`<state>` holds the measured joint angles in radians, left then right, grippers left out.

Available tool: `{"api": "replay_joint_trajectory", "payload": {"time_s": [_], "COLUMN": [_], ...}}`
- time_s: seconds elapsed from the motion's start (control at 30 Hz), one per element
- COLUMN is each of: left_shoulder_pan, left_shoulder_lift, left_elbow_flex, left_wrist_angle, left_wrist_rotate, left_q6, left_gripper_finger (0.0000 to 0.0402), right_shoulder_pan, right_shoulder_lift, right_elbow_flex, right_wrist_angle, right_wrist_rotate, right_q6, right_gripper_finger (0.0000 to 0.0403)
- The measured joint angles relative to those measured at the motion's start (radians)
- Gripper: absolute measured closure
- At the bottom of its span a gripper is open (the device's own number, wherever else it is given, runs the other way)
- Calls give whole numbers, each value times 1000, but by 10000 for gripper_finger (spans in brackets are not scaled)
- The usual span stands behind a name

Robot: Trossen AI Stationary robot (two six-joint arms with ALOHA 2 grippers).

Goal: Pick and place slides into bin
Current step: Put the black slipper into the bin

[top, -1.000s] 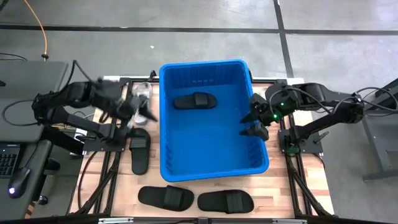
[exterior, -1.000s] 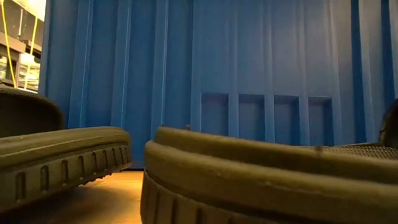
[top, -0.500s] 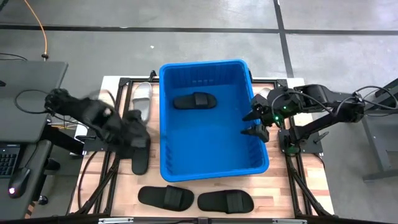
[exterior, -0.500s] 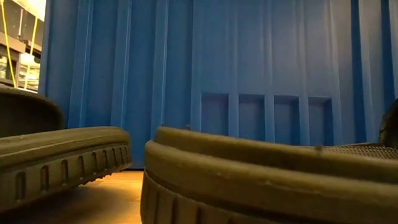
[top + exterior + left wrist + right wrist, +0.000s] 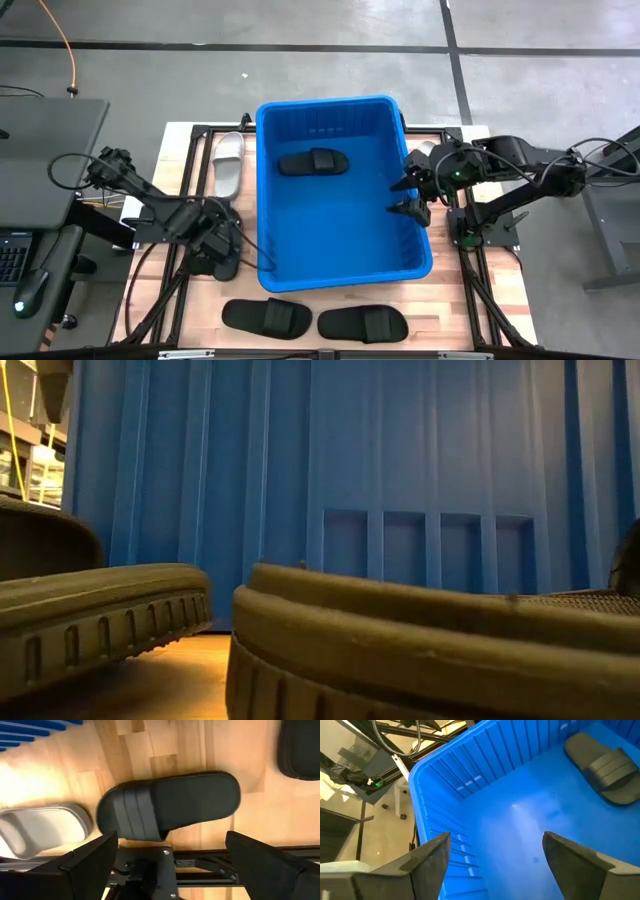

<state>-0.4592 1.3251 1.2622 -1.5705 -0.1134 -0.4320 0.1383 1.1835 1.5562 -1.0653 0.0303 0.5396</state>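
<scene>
One black slide [image 5: 222, 252] is now lying under our left gripper [image 5: 216, 249], which has dropped over it, fingers spread wide, holding nothing; our right gripper [image 5: 411, 194] is waiting open over the bin [image 5: 340, 270].

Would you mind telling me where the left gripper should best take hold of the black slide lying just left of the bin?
Probably across the strap end of the black slide, coming straight down from above. It lies flat, sole down, on the table, and the open left gripper already hangs above it.

Wood table [image 5: 450, 300] w/ bin [image 5: 340, 262], slides [image 5: 266, 317].
</scene>
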Motion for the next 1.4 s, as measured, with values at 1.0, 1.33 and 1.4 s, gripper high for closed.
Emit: {"api": "replay_joint_trajectory", "payload": {"time_s": [1.0, 1.33, 1.4], "left_shoulder_pan": [-171, -143, -143], "left_shoulder_lift": [2, 2, 2], "left_elbow_flex": [-418, -439, -439], "left_wrist_angle": [102, 438, 448], "left_wrist_rotate": [132, 177, 151], "left_q6": [-100, 43, 76], "left_gripper_finger": [43, 43, 43], "right_shoulder_pan": [0, 0, 0], "right_shoulder_lift": [0, 0, 0], "right_elbow_flex": [0, 0, 0], "right_wrist_angle": [0, -4, -4], "right_wrist_rotate": [45, 74, 68], "right_q6": [-60, -41, -34], "right_gripper_finger": [100, 100, 100]}}
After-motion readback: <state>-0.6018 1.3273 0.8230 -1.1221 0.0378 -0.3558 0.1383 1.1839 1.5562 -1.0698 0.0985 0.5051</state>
